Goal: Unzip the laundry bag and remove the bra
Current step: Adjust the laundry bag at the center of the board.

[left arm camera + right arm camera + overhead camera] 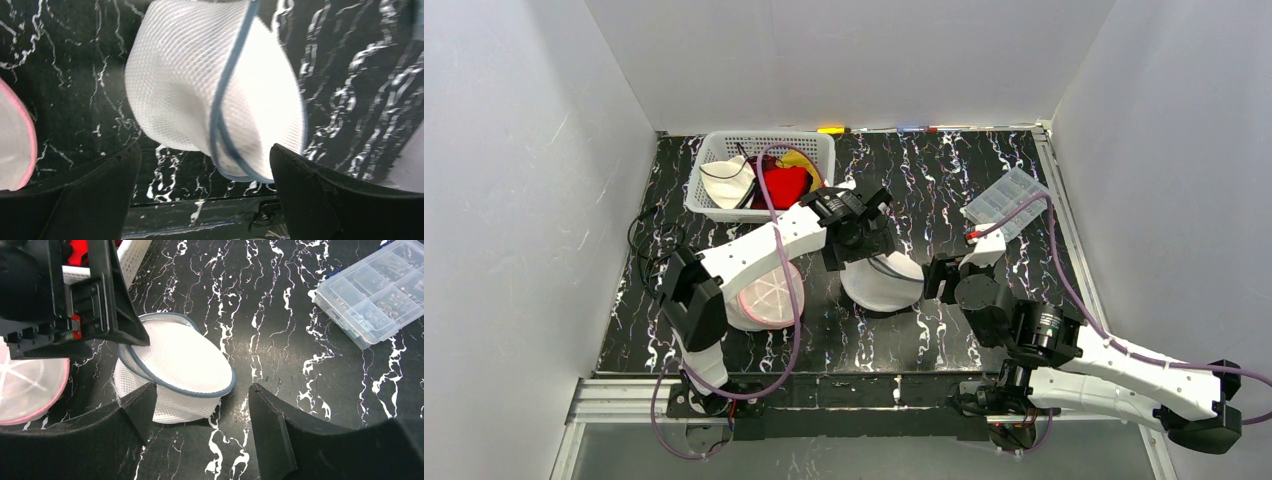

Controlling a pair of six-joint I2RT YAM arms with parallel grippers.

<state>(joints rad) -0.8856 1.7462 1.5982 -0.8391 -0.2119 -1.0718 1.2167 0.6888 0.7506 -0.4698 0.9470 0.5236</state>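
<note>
A round white mesh laundry bag with blue trim (884, 285) lies on the black marbled table; it also shows in the left wrist view (200, 85) and the right wrist view (175, 360). Its zip looks shut, and the bra does not show through the mesh. My left gripper (862, 243) hovers at the bag's far-left edge, open and empty (205, 150), and shows in the right wrist view (95, 315). My right gripper (936, 278) is open and empty just right of the bag (202, 390), its left finger (135, 410) close to the bag's side.
A second round mesh bag with pink trim (769, 300) lies to the left under the left arm. A white basket (714, 205) holding clothes stands at the back left. A clear plastic organiser box (1009, 198) lies at the back right.
</note>
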